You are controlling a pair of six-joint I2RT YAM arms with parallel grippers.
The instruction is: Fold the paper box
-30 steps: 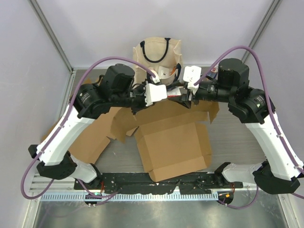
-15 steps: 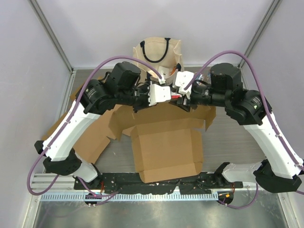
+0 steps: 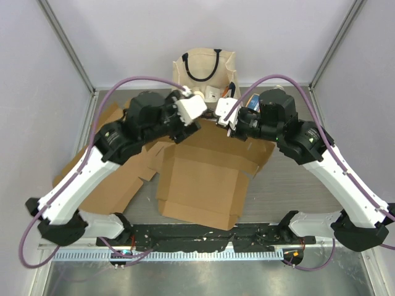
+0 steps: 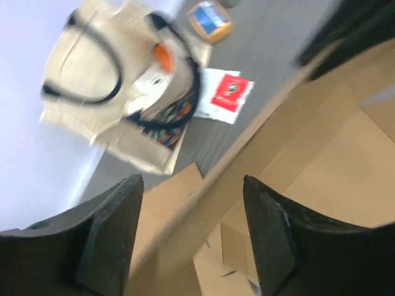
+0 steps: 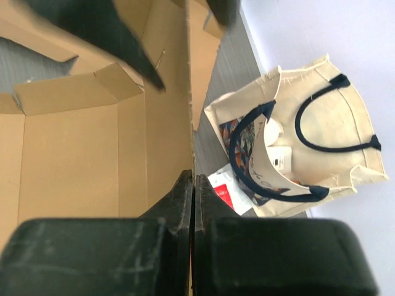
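The brown cardboard paper box (image 3: 200, 179) lies open-topped in the middle of the table, with its flaps spread. My right gripper (image 3: 227, 118) is at the box's far wall. In the right wrist view its fingers (image 5: 185, 191) are pressed together on the thin edge of that wall (image 5: 166, 123). My left gripper (image 3: 190, 111) hangs over the far left corner. In the left wrist view it (image 4: 191, 209) stands open, and the wall's edge (image 4: 210, 185) runs slanted between the two fingers without touching them.
A beige tote bag (image 3: 203, 68) with dark handles stands at the back, also seen as the bag (image 4: 105, 92) and the bag (image 5: 308, 142). A red-and-white packet (image 4: 229, 95) lies beside it. Flat cardboard sheets (image 3: 117, 185) lie to the left of the box.
My left gripper has opened and let go of the box's far wall. My right gripper has shut on that wall. The box has shifted left and turned.
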